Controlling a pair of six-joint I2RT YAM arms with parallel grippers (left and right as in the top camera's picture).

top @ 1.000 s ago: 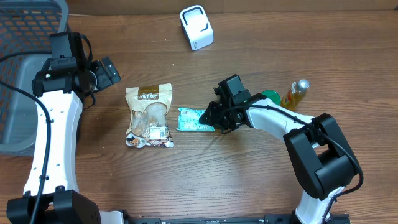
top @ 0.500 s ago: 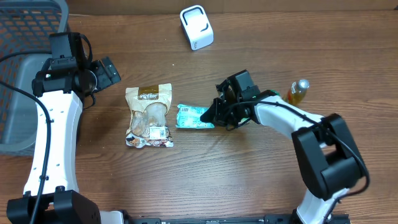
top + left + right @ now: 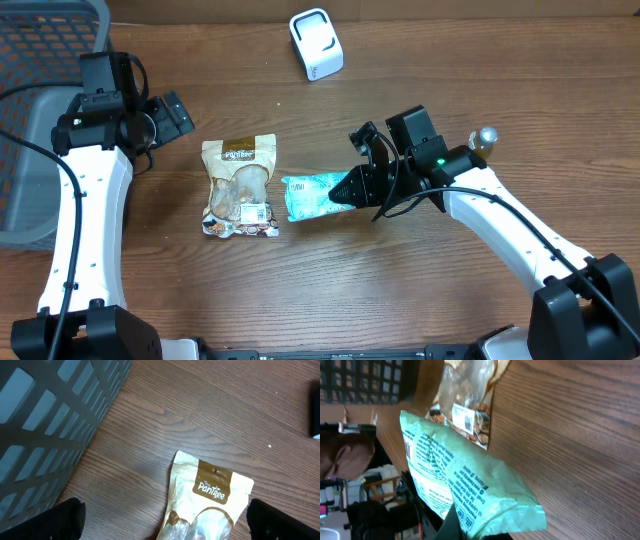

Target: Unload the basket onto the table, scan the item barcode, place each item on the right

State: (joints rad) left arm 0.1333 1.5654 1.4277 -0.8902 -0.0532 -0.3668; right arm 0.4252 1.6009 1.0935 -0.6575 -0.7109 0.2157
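Up comes the green packet (image 3: 312,195): a second ago it lay flat on the table (image 3: 400,290) beside the snack pouch (image 3: 238,186). Now it sits tilted and raised at its right end, and the right arm has swung out to the right behind it. Right gripper (image 3: 352,188) is pressed together on that right end, pinching the packet's edge between its 2 fingers. From the right wrist camera I see the packet's printed side, pale green and a bit crumpled, with lines of small text running along it. Whether its left end touches the wood, I cannot tell. From above it sits just right of the snack pouch, close but not overlapping.

That pouch lies flat, tan header at the top, a white label near its lower edge. Left gripper (image 3: 175,115) hangs above the table, up and left of the pouch, fingers spread wide with nothing between them. Its wrist view shows the pouch's header below and the grey basket (image 3: 40,60) along the left. White scanner (image 3: 316,44) stands at the far edge, well apart from the packet. 1 amber bottle (image 3: 480,142) stands just behind the right arm.
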